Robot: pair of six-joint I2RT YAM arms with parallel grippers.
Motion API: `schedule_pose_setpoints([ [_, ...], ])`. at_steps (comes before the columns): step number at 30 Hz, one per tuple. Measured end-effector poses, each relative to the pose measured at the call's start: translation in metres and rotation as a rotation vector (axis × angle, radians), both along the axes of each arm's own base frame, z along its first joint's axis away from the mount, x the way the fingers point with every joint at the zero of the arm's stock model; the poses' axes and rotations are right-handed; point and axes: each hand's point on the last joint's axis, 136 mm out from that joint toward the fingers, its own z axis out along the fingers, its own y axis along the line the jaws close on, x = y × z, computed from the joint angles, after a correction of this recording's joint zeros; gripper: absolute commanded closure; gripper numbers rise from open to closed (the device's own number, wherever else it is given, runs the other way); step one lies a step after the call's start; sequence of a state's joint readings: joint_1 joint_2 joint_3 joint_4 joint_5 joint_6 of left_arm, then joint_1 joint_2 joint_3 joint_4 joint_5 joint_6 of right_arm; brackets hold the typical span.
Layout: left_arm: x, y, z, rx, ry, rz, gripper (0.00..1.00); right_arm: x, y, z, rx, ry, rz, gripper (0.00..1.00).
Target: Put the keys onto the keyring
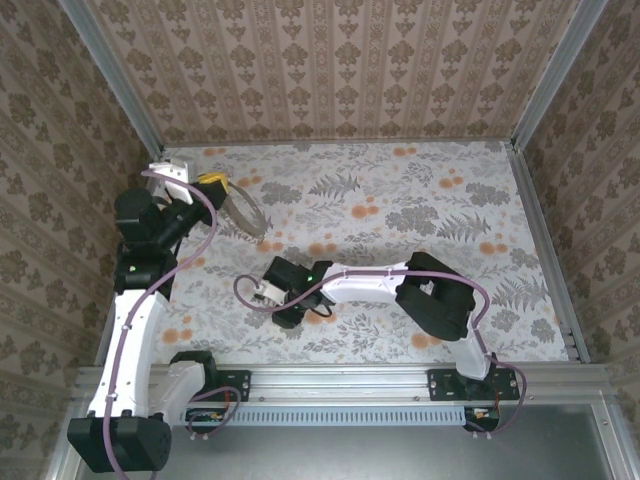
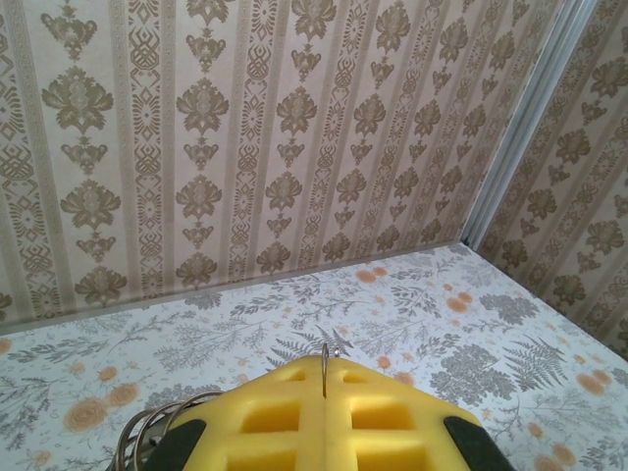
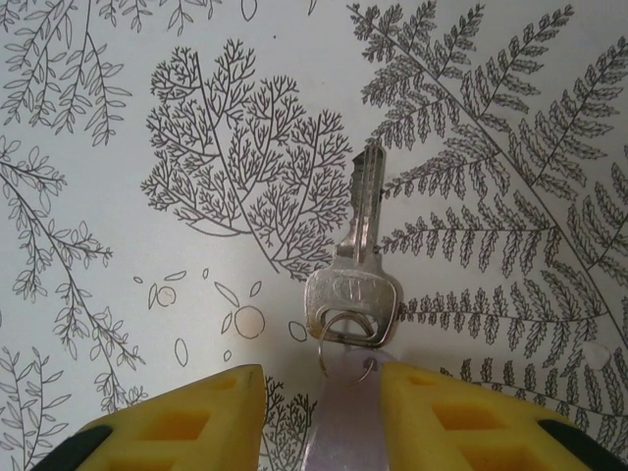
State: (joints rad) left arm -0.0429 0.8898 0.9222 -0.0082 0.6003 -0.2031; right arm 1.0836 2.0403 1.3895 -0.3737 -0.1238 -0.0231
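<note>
Light: bright, even, diffuse.
Shadows: faint, soft-edged, under the right arm [image 1: 375,283] on the desk [image 1: 430,190].
Focus: key [image 3: 358,265] crisp in right wrist view; overhead view slightly soft.

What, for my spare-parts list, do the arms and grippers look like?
The left arm and right arm have white links, black joints and black bases. A lavender cable loops along each. A green light glows near the right wrist. The fingers are yellow blocks with rectangular recesses and black backing.
</note>
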Motion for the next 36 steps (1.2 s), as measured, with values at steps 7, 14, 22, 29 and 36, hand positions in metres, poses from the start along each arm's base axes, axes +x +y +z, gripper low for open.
schedule_pose_setpoints([
  [7, 0.0, -0.001, -0.002, -0.007, 0.009, -0.006, 1.0, 0.003, 0.006, -0.006, -0.002, 0.0, 0.0, 0.68],
  [14, 0.0, 0.0, -0.003, -0.012, 0.015, -0.003, 1.0, 0.009, 0.009, -0.007, 0.007, -0.004, -0.007, 0.9],
  [22, 0.0, 0.0, -0.005, -0.018, 0.025, -0.005, 1.0, 0.017, 0.002, -0.007, 0.027, -0.006, -0.035, 1.0],
  [29, -0.001, -0.002, -0.005, -0.031, 0.034, -0.017, 1.0, 0.024, -0.031, 0.015, 0.077, 0.011, -0.121, 1.0],
  [36, -0.005, -0.006, -0.005, -0.042, 0.042, -0.049, 1.0, 0.044, -0.057, 0.06, 0.23, -0.001, -0.23, 1.0],
])
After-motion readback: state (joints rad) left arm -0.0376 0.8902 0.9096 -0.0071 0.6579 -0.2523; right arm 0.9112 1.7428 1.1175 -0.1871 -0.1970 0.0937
